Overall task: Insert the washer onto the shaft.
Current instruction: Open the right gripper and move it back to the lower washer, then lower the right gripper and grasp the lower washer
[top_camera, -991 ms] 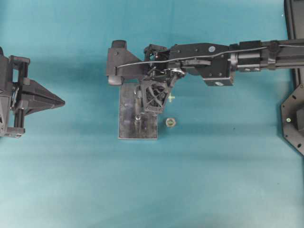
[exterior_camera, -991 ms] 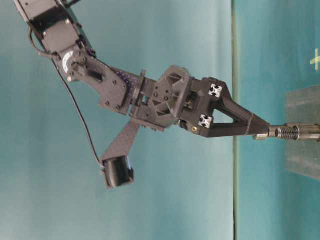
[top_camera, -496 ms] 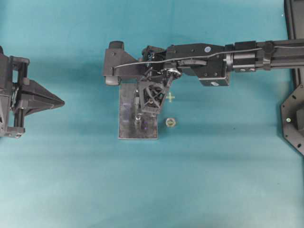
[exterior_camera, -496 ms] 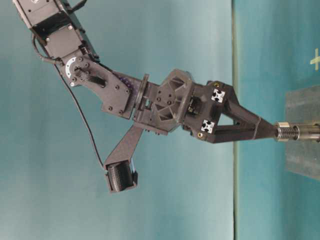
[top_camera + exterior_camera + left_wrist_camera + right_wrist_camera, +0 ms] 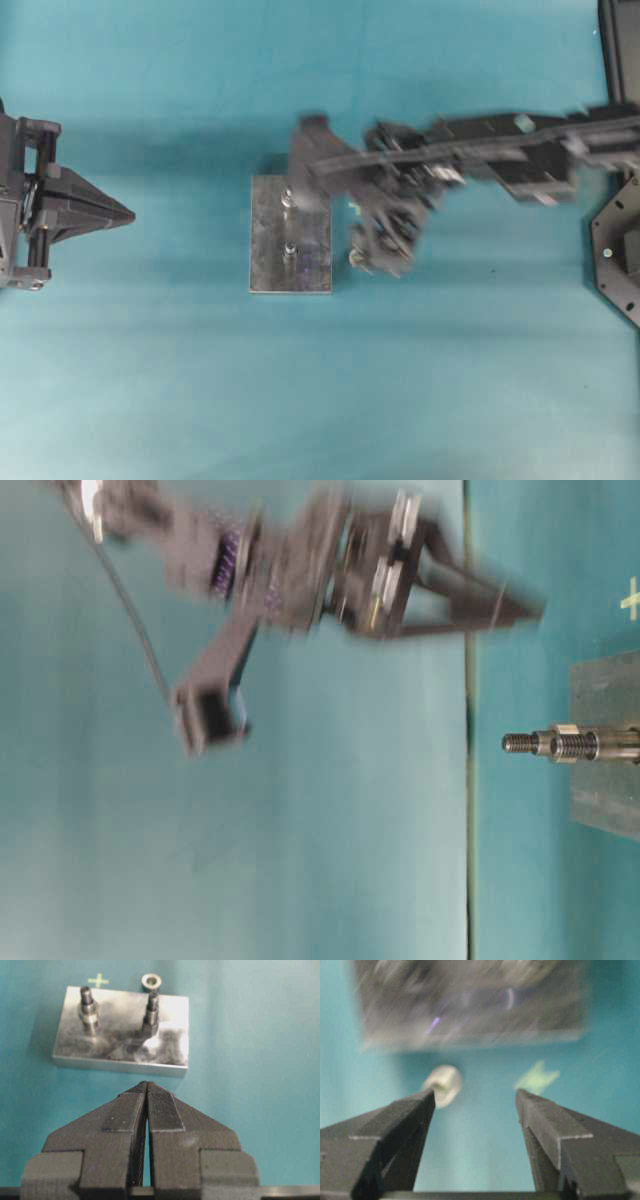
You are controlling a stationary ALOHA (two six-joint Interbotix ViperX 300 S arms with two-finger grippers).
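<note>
Two upright threaded shafts (image 5: 88, 1007) (image 5: 151, 1010) stand on a metal plate (image 5: 308, 272). In the table-level view a silvery washer (image 5: 563, 744) sits round a shaft (image 5: 600, 745), below its threaded tip. My right gripper (image 5: 475, 1095) is open and holds nothing. It is motion-blurred, lifted clear of the shafts (image 5: 530, 608), and hangs just right of the plate (image 5: 385, 250). My left gripper (image 5: 146, 1085) is shut and empty, and rests well left of the plate (image 5: 125, 213).
A small metal nut (image 5: 151, 980) lies on the teal table right of the plate, just ahead of my right gripper's left fingertip (image 5: 427, 1097). A yellow-green cross (image 5: 537, 1077) is marked beside it. Dark equipment (image 5: 620, 250) lines the right edge.
My right gripper opened at the shaft, left the washer on it, then rose and swung right off the plate toward the nut. The left arm has not moved.
</note>
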